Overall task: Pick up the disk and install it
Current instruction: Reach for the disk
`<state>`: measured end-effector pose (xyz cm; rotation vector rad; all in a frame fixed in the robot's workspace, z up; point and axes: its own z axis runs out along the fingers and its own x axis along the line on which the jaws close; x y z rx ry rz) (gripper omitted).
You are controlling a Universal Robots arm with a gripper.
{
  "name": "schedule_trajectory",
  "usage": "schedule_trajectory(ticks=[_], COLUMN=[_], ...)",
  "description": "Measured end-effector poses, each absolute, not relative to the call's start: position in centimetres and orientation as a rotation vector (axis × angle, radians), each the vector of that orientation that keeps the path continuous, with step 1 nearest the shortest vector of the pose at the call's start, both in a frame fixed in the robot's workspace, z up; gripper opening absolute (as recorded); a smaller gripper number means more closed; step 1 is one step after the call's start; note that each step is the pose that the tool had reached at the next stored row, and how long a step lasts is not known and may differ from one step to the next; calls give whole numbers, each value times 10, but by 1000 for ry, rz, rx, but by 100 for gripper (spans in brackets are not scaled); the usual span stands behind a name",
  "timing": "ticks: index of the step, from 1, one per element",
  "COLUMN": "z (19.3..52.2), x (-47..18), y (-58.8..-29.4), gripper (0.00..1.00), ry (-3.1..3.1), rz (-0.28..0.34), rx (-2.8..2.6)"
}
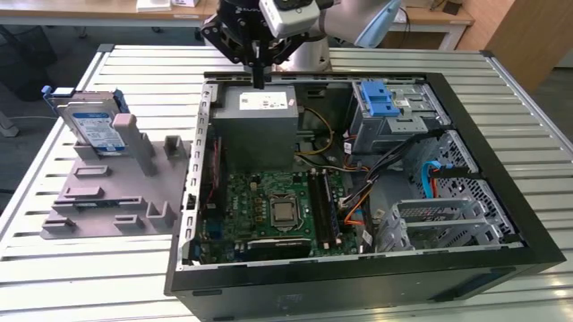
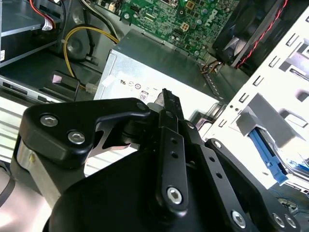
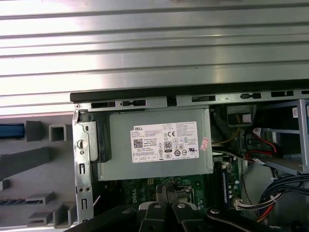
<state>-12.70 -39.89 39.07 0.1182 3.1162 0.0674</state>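
The claw hung above the grey power supply in the open computer case, its fingers pressed together. The disk stood upright in a grey holder on the bench, at the exterior view's left of the case.

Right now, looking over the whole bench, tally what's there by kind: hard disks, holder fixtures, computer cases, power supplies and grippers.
disk: 1
grey holder fixture: 1
open computer case: 1
power supply: 1
gripper: 1
Total: 5
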Motion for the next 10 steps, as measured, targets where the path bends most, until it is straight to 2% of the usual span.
schedule_trajectory(ticks=[10], z=[390], x=[-128], y=[-399], gripper=[11], ry=[3119], rz=[67], rx=[118])
